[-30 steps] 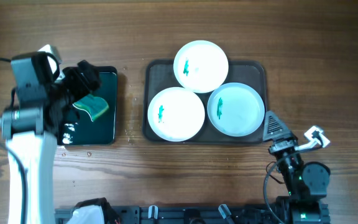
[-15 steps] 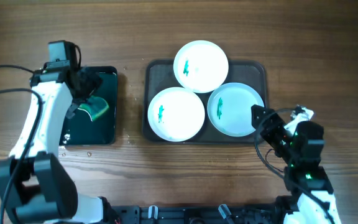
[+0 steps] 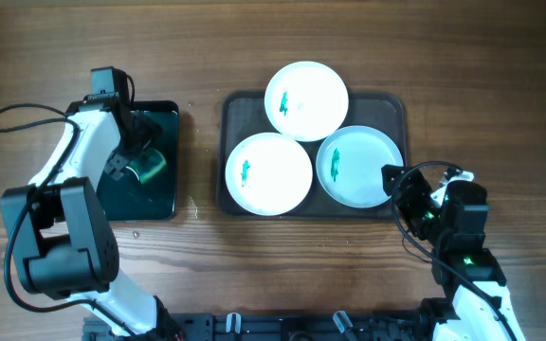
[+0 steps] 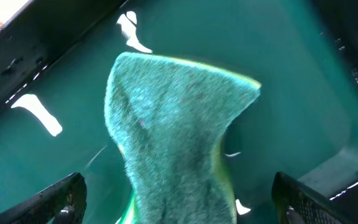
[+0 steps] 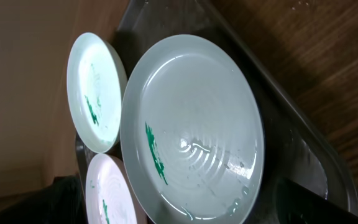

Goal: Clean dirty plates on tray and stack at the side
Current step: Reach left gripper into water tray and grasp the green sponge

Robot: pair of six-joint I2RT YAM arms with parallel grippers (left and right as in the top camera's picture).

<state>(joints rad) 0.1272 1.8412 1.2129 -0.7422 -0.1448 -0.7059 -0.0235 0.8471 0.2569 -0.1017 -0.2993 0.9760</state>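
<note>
Three white plates lie on the dark tray (image 3: pixel 233 106), each with a green smear: one at the back (image 3: pixel 306 99), one front left (image 3: pixel 268 173), and a bluish one front right (image 3: pixel 358 166). My right gripper (image 3: pixel 396 185) is open at the bluish plate's right edge. In the right wrist view its jaws (image 5: pixel 185 214) sit either side of the bluish plate's (image 5: pixel 191 124) near rim. My left gripper (image 3: pixel 131 156) is open over the green sponge (image 3: pixel 151 167). In the left wrist view its fingers (image 4: pixel 179 211) straddle the sponge (image 4: pixel 173 124).
The sponge lies in a smaller glossy black tray (image 3: pixel 164 194) holding wet, shiny liquid, left of the plate tray. Bare wooden table (image 3: pixel 482 85) surrounds both trays. The right wrist view also shows the back plate (image 5: pixel 95 93) and front left plate (image 5: pixel 107 196).
My left arm has swung in and lowered its gripper over the sponge. My right arm has moved only slightly, staying by the bluish plate's edge.
</note>
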